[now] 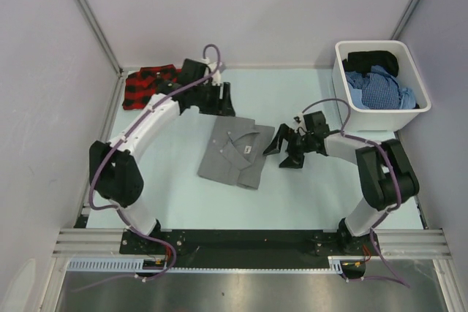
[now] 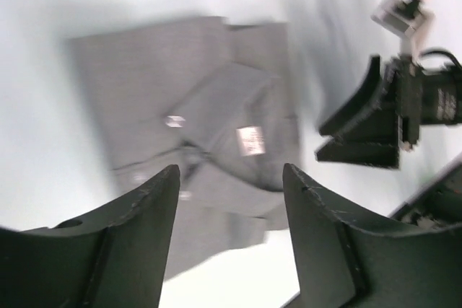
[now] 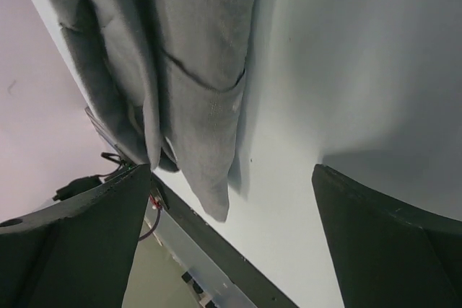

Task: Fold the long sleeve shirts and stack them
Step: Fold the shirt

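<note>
Pale surface (image 1: 307,195): grey shirt (image 1: 232,153), folded, collar side and white neck label (image 1: 248,150) up, lies mid-surface; plaid shirt (image 1: 146,85) lies at the far left corner, well apart. Left hand (image 2: 231,171), spread apart and empty, hovers by the grey shirt's far edge; right hand (image 1: 285,150), spread apart and empty, sits just beside its right edge. White bin (image 1: 380,118), far right, holds blue and black cloth (image 1: 380,89).

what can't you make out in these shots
- plaid shirt: top view, its right part hidden under the left arm.
- neck label on the grey shirt: left wrist view, motion blur, print unreadable.
- white bin: top view, heaped clothes, garments not countable.
- grey shirt: right wrist view, cut off by the top edge.
</note>
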